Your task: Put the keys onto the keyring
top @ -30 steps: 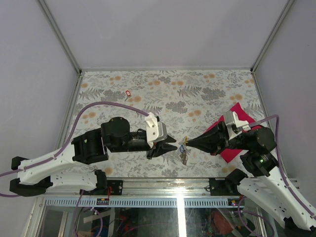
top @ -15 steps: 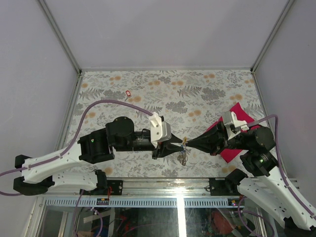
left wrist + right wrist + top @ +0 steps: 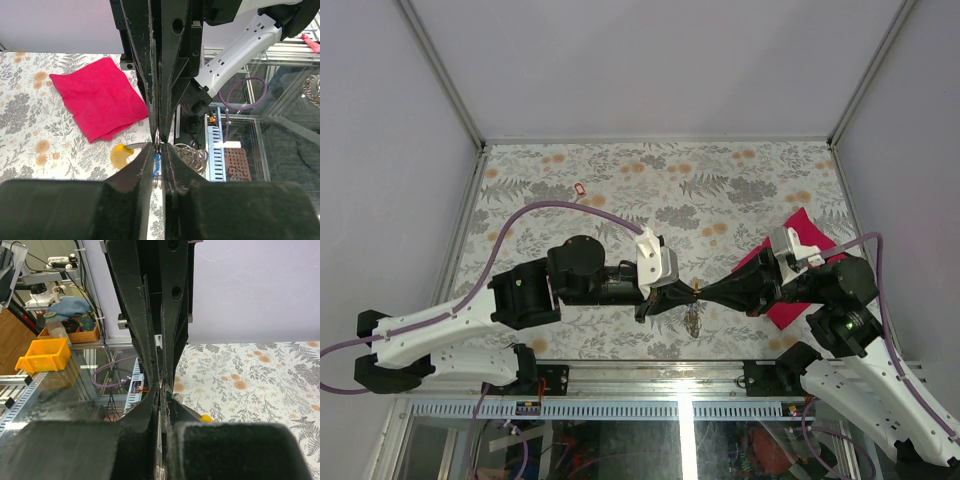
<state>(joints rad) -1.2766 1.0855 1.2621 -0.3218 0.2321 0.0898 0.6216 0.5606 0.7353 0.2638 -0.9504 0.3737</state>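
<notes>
The keyring (image 3: 158, 136) is a thin metal loop held edge-on between the tips of both grippers, above the table's near middle. Its chain and rings (image 3: 692, 318) hang below, and show as a silvery coil (image 3: 194, 155) in the left wrist view. My left gripper (image 3: 686, 290) is closed on the loop from the left, and my right gripper (image 3: 701, 291) is shut on it from the right, tip to tip. The yellow key (image 3: 121, 155) hangs at the loop, also seen in the right wrist view (image 3: 206, 418). The red key (image 3: 580, 189) lies far left on the table. The black key is hidden.
The magenta cloth (image 3: 788, 308) lies under my right arm; it also shows in the left wrist view (image 3: 95, 102). The floral table (image 3: 650, 180) ends at a metal rail (image 3: 680, 372) just below the grippers. Grey walls close in three sides.
My left gripper moved right to the keyring and closed from open onto it, meeting the right gripper's tips. The right gripper stayed in place, still holding the ring.
</notes>
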